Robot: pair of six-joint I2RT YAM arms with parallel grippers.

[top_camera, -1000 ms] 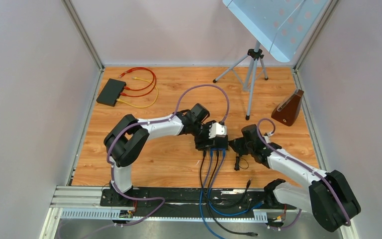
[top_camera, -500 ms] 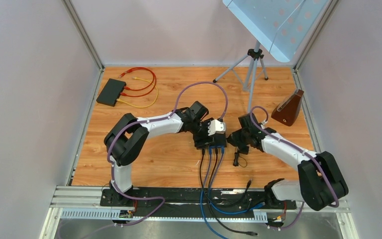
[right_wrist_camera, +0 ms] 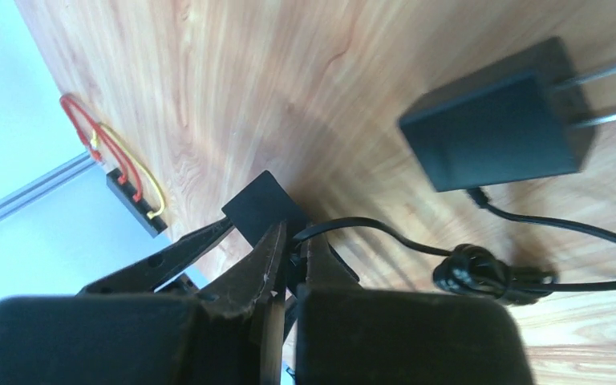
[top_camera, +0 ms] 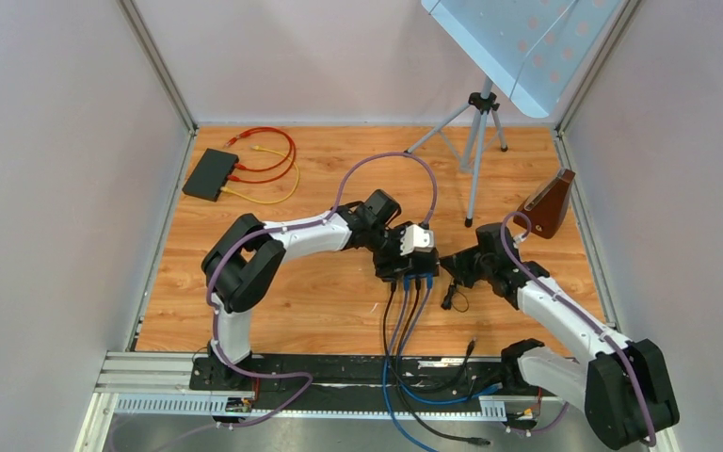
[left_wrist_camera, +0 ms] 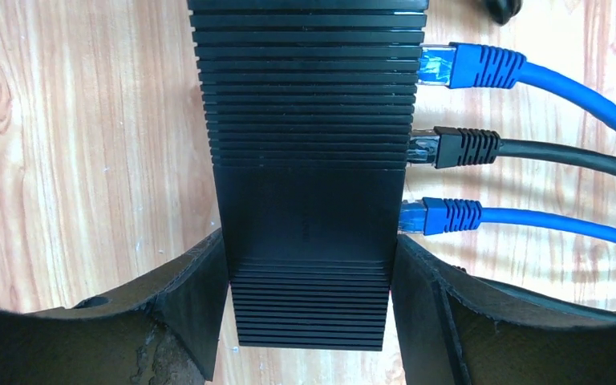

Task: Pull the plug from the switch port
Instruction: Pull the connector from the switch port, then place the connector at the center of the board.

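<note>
We see the left gripper [left_wrist_camera: 309, 277] with its jaws grasping the black switch [left_wrist_camera: 309, 120] by its two long sides, holding it tilted above the wood surface [top_camera: 320, 301]. Four cables sit in ports along one edge of the switch: a blue one [left_wrist_camera: 481, 66], a black one, another blue one and another black one. The right gripper [right_wrist_camera: 289, 257] is just beside the switch, on its right in the top view. Its jaws are clenched on the plug [right_wrist_camera: 294, 241] at the end of a thin black cord [right_wrist_camera: 385, 233]. The plug is mostly hidden between the jaws, so we cannot tell whether it is seated in its port or free of it. The cord runs through a tied bundle [right_wrist_camera: 481, 273] to a black adapter [right_wrist_camera: 497, 132] lying on the surface with its prongs pointing away. A second switch [top_camera: 211, 174] with red and yellow cables lies well apart at the far left, and a tripod [top_camera: 475, 141] stands at the back.
</note>
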